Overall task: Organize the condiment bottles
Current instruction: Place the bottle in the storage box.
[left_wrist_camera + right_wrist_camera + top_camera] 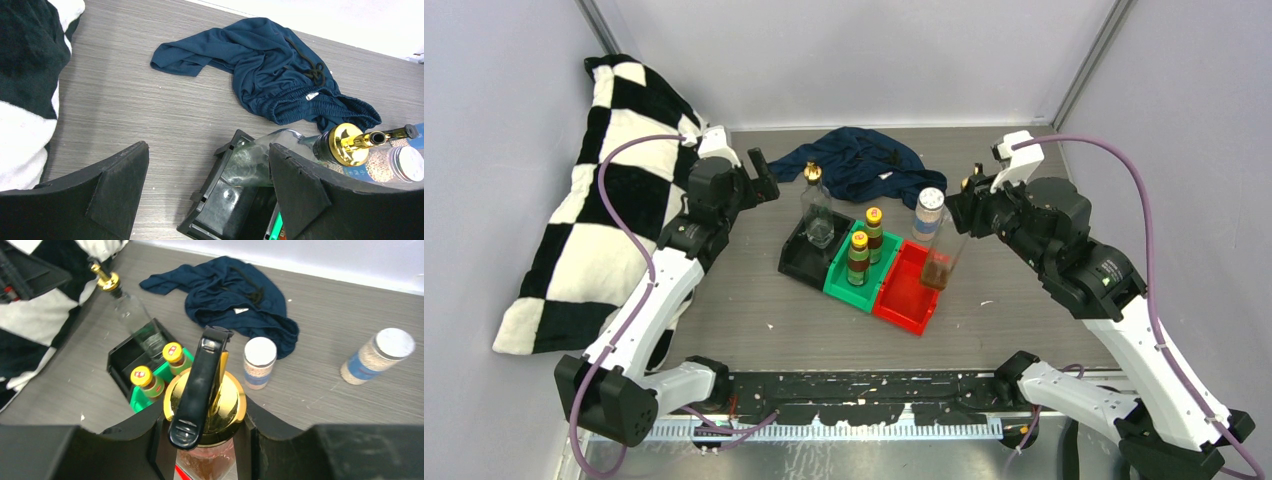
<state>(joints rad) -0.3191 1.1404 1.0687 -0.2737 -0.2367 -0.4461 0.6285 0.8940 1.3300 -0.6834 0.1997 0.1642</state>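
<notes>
My right gripper is shut on the neck of a clear glass bottle with brown contents and a gold pourer top. The bottle tilts with its base at the red bin. The other clear glass bottle stands in the black bin. Two yellow-capped bottles stand in the green bin. One white-capped jar stands on the table behind the red bin. A second jar stands further right. My left gripper is open and empty, left of the black bin.
A dark blue cloth lies crumpled at the back, behind the bins. A black-and-white checkered pillow leans along the left wall. Grey walls close the table on the left, back and right.
</notes>
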